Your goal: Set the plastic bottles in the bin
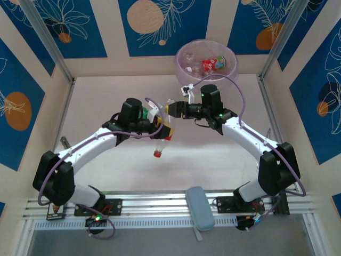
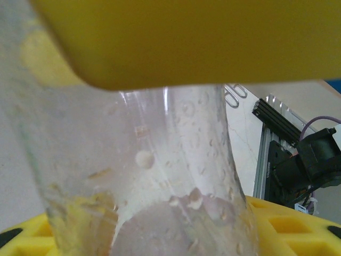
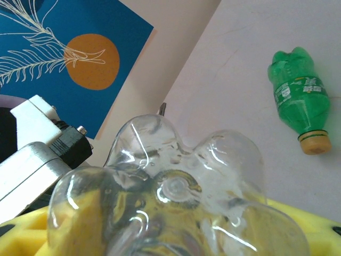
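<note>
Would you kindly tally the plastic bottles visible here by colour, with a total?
Clear bottle, held up: 1
Green bottle, lying on the table: 1
Red-labelled bottle, in the bin: 1
Total: 3

The left arm (image 1: 88, 145) and right arm (image 1: 248, 134) are wearing white shells over black joints, trailing lilac cables (image 1: 241, 98) and ending in yellow fingers (image 2: 186, 42)
</note>
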Robot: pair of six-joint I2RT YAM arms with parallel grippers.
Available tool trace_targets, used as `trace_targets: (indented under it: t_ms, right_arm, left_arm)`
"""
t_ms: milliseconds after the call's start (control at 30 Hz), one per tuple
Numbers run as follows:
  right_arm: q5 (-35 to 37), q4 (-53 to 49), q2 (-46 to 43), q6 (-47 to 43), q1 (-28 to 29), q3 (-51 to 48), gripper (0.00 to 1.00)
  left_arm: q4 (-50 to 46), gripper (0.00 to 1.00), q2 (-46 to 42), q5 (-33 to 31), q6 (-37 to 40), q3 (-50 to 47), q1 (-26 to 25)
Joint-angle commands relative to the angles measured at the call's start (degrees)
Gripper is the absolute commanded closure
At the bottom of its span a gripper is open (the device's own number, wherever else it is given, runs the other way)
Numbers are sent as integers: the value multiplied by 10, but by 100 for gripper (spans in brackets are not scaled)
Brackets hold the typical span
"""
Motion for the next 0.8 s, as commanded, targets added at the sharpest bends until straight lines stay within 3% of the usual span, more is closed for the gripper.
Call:
trace_targets:
  t_ms: [0,100,133,233,433,767]
  right_arm:
    - [9,-8,-12,-18,2,17,45]
    - [20,-13,-13,-25,2,18,47]
    - [25,-19,-13,-29,2,20,47]
    - [48,-46,-19,-50,1,30,49]
    - [109,-122,-35,-112,-2,83,52]
    - [186,-259,-56,-231,-17,249,52]
  left_arm:
    - [14,41,-19,16,-4,11,-9]
    - [5,5,-26,6,-3,9,-9]
    - [5,0,-30,4,-2,6,-9]
    - [10,0,-43,-5,-7,-6,-9]
    - [-18,0,-90,-90,-35,-24,-9]
    - [-76,0,-246,-228,-94,-82,-9]
